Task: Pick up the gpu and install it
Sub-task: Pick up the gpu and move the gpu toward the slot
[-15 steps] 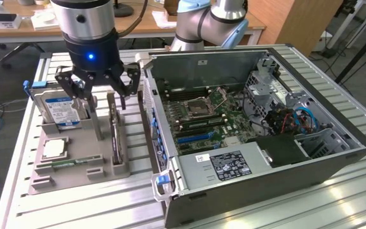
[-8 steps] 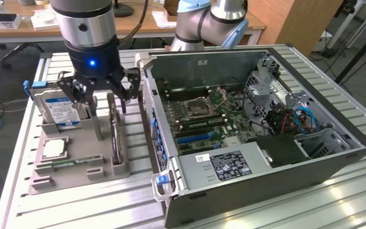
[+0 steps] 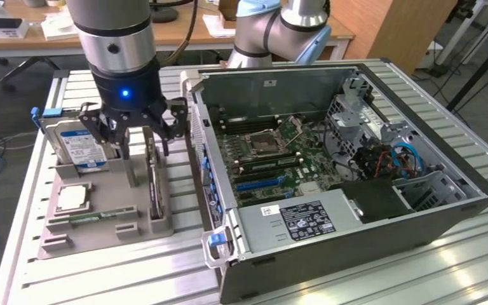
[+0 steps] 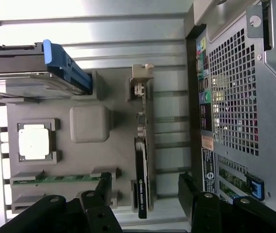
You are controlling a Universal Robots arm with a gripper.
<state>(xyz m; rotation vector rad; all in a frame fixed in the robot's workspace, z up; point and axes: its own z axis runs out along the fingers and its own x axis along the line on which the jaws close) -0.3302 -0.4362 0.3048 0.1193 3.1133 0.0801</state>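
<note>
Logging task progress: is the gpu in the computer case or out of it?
Out. The gpu stands on edge in the grey holder tray beside the open case, below the open fingers.

Nothing here can be read with certainty. The gpu (image 4: 141, 184) carries a small green logo and a line of white lettering on its black face, too small to make out. The hard drive (image 3: 81, 147) bears a blue-and-white label, and the power supply label (image 3: 306, 219), black with white print, has a white barcode sticker (image 3: 271, 210) just beside it. The computer case (image 4: 235, 97) shows a white printed sticker (image 4: 208, 167) next to a small orange sticker (image 4: 206, 141) on its rear panel, and all of these are illegible.
</note>
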